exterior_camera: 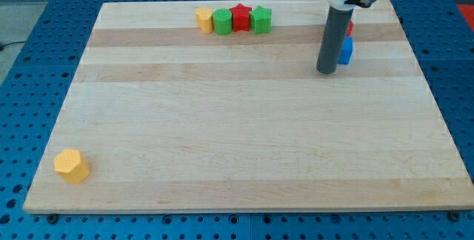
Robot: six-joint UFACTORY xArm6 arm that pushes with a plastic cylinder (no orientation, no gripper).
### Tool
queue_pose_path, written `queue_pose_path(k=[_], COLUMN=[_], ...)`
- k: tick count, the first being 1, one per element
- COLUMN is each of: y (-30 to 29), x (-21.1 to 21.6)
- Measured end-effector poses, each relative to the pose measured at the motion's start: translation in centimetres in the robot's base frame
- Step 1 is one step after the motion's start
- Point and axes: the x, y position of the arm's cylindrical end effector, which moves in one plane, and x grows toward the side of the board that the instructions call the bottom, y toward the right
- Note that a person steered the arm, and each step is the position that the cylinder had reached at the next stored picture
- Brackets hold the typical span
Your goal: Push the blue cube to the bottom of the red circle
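The blue cube sits near the view's upper right on the wooden board, partly hidden behind my rod. A sliver of the red circle shows just above the blue cube, mostly hidden by the rod. My tip rests on the board just left of and slightly below the blue cube, close to or touching it.
A row of blocks lies at the view's top: a yellow block, a green block, a red star and a green star. A yellow hexagon-like block sits at the bottom left corner.
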Motion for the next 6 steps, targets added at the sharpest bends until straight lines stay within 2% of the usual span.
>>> queue_pose_path(k=[5,6], y=[1.0,0.2], x=[-3.4,2.6])
